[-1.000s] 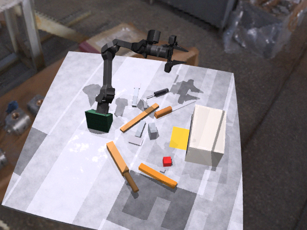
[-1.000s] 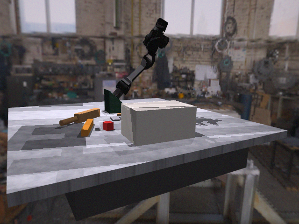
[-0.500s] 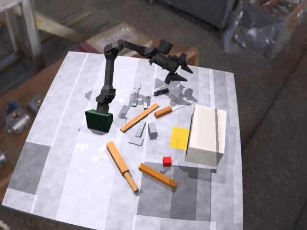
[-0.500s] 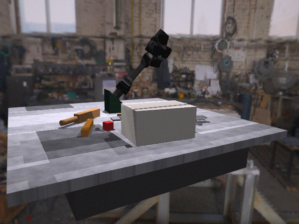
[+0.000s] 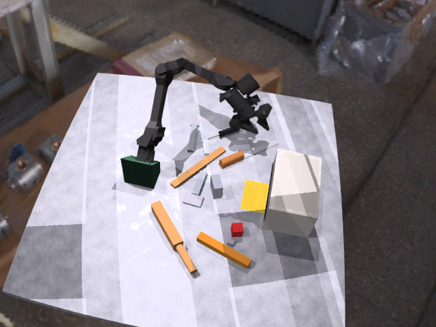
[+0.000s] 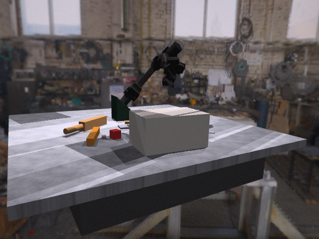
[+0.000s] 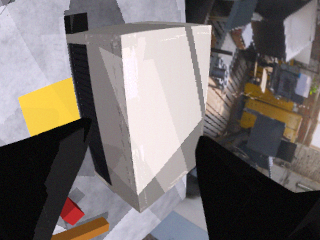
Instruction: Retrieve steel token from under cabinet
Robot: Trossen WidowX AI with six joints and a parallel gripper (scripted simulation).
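Spreading beneath everything, the table (image 5: 52, 260) (image 6: 38, 179) carries my black arm (image 5: 160, 101) (image 6: 144, 78), which reaches up and bends over well in front of the cabinet (image 5: 296, 176) (image 6: 170, 133) (image 7: 165, 100). That pale box stands upright, a dark slotted strip along the foot of its front. My green base (image 5: 140, 172) (image 6: 117, 110) is far out from the cabinet's front. My claw (image 5: 262, 131) (image 6: 168, 83) (image 7: 144, 135) hangs above the table, fingers apart, nothing between them. Well out before the cabinet lies a wooden paddle (image 5: 167, 225) (image 6: 93, 122). The orange-handled rod (image 5: 231, 159) lies in front too, its thin shaft pointing past one front corner of the cabinet. A flat orange strip (image 5: 198, 167) is farther out; a thick orange bar (image 5: 223, 249) (image 6: 92, 136) (image 7: 82, 230) lies out beyond the opposite front corner. The yellow marked area (image 5: 254, 197) (image 7: 50, 106) is directly before the cabinet, and a grey block (image 5: 216, 186) is farther out. Nearer the cabinet than that bar is a red cube (image 5: 236, 229) (image 6: 115, 134) (image 7: 72, 212). I cannot make out the steel token; the slots are too dark to tell whether it is under the cabinet.
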